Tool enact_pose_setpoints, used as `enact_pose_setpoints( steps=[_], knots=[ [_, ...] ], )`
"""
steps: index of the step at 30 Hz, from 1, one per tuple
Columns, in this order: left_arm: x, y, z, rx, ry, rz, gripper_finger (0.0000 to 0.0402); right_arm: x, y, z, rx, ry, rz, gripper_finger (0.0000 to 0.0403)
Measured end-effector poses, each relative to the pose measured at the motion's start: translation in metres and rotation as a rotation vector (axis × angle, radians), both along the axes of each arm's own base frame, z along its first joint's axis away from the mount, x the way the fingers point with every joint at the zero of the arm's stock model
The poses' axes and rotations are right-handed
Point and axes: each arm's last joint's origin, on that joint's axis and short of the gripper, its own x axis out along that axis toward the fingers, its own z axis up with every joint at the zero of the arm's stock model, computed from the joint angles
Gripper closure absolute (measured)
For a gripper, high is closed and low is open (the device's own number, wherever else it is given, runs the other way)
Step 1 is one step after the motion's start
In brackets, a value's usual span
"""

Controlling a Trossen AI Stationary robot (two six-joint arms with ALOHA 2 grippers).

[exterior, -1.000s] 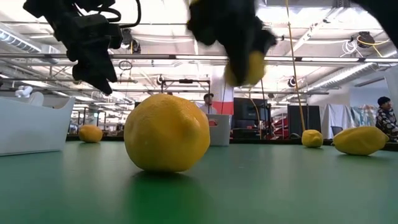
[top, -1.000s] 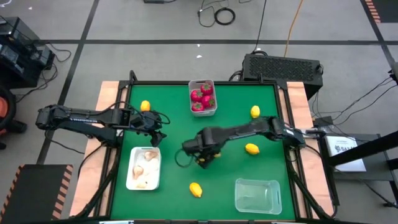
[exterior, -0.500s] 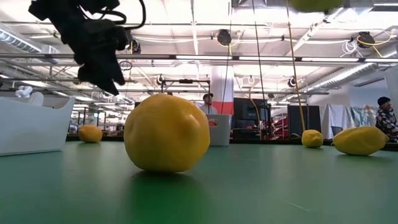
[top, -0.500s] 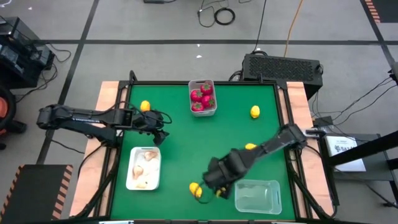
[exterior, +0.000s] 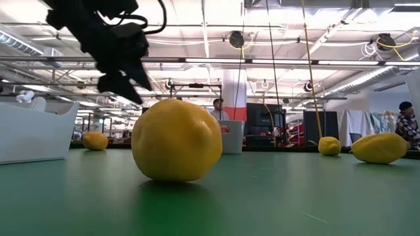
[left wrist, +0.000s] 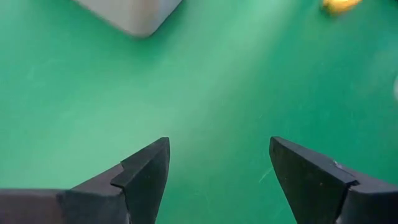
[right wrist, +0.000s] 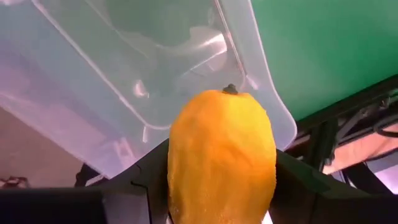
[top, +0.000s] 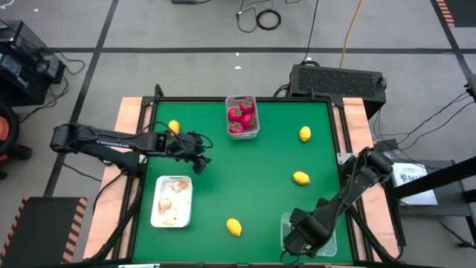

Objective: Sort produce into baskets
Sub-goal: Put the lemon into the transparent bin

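- The right gripper has its jaws clamped on a lemon, long axis running straight out from the jaws, stem nub leading, over the clear plastic tub.
- The left gripper hangs with jaws apart and empty above bare green table, a little way beyond the white tray.
- Four more lemons lie loose on the felt; the nearest lies across from the tub.
- The tray holds garlic bulbs; the grey-white bin holds red pieces.
- Behind: a lit workshop hall, people standing.

From above, the right tool hides its lemon.
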Motion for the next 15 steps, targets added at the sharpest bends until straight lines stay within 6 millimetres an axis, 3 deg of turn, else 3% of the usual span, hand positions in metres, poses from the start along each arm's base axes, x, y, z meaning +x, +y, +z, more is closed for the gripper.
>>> enact_pose_setpoints(
  steps=[8, 15],
  knots=[
    [0.013, 0.0, -0.003, -0.018, -0.061, -0.002, 0.0119, -0.001, 0.001, -0.009, 0.033, -0.028, 0.11, 0.0209],
    [0.016, 0.0, -0.002, -0.031, -0.096, 0.012, 0.0119, 0.002, 0.002, -0.011, 0.002, -0.066, 0.094, 0.0203]
  ],
)
